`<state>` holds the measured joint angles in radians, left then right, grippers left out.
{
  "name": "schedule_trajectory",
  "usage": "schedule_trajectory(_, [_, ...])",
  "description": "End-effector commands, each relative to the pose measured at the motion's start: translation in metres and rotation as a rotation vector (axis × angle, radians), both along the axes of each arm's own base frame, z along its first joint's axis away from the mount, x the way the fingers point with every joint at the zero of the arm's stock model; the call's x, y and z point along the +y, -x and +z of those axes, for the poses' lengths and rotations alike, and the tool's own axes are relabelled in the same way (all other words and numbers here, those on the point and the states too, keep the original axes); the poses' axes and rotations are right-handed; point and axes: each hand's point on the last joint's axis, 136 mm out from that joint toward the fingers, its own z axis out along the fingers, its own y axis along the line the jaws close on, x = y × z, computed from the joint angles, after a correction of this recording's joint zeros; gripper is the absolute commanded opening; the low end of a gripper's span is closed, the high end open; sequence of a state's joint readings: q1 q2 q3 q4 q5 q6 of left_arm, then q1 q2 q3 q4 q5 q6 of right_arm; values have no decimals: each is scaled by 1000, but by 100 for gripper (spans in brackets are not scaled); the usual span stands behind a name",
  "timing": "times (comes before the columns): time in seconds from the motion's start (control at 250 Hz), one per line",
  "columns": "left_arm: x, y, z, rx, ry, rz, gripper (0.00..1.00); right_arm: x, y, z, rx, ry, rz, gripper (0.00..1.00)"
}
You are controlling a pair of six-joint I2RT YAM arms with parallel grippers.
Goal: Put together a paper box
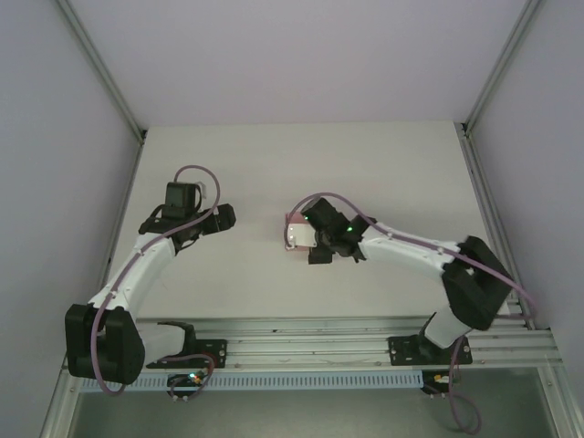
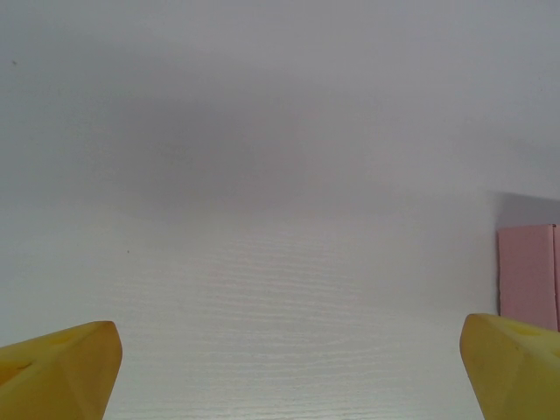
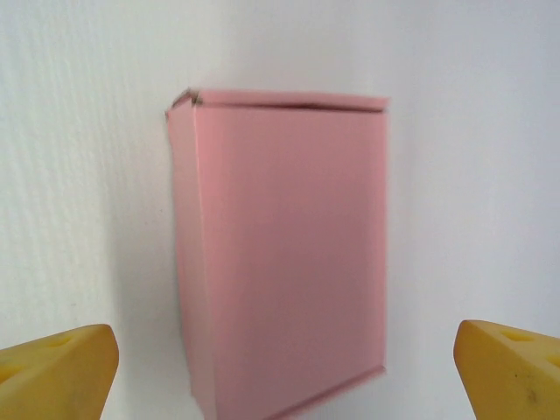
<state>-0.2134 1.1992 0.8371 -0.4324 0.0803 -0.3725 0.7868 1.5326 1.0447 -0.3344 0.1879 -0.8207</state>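
Right wrist view, nearest first: two yellow fingertips (image 3: 66,367) sit at the lower corners of the view. The right pincer (image 3: 280,376) is spread wide and grips nothing. Between the tips lies the near end of the paper box (image 3: 289,254), with a clear gap of white table (image 3: 70,175) on each side, so card and fingers are apart.

- Box: plain pink, folded into a low rectangular shape, broad face up, one shallow side wall visible on its left.
- Long axis: runs straight away from the pincer, in line with its reach. One short end is close between the tips; the other points ahead.
- Far short end: a thin dark seam along the edge and a slightly raised corner at far left. The picture is a little soft there.

Left wrist view: yellow fingertips (image 2: 61,367) are likewise at the lower corners. The left pincer (image 2: 289,372) is wide, with bare table (image 2: 262,262) between and ahead of the tips. A strip of the pink box (image 2: 528,276) shows just ahead of the right-hand finger, at the view's edge.

Top view: the right pincer (image 1: 315,239) is over the box (image 1: 294,233) at mid-table. The left pincer (image 1: 219,219) is well apart from it, across open table (image 1: 274,164).
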Motion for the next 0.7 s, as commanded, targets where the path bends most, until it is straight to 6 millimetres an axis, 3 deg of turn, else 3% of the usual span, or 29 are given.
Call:
schedule_trajectory(0.0, [8, -14, 32, -147, -40, 6, 100, -8, 9, 44, 50, -202, -111, 100])
schedule_trajectory(0.012, [10, -15, 35, -164, -47, 13, 100, -9, 5, 40, 57, -212, -139, 100])
schedule_trajectory(0.028, [13, -17, 37, -184, -57, 25, 100, -15, 3, 59, 24, -275, -172, 99])
schedule_trajectory(0.128, [25, -26, 52, -309, -121, 53, 100, -64, -25, 102, -16, -590, -485, 100])
schedule_trajectory(0.22, [30, -35, 55, -371, -174, 36, 100, -123, -40, 113, -53, -826, -715, 100])
schedule_trajectory(0.264, [35, -41, 52, -392, -214, 47, 100, -146, -43, 107, -92, -886, -768, 100])
schedule_trajectory(0.343, [44, -54, 42, -447, -284, 57, 100, -169, -43, 92, -155, -890, -770, 100])
schedule_trajectory(0.603, [64, -71, 6, -525, -352, 72, 100, -209, -57, 37, -233, -973, -796, 100])
schedule_trajectory(0.695, [61, -72, -5, -514, -365, 12, 100, -219, -62, 15, -232, -978, -814, 100])
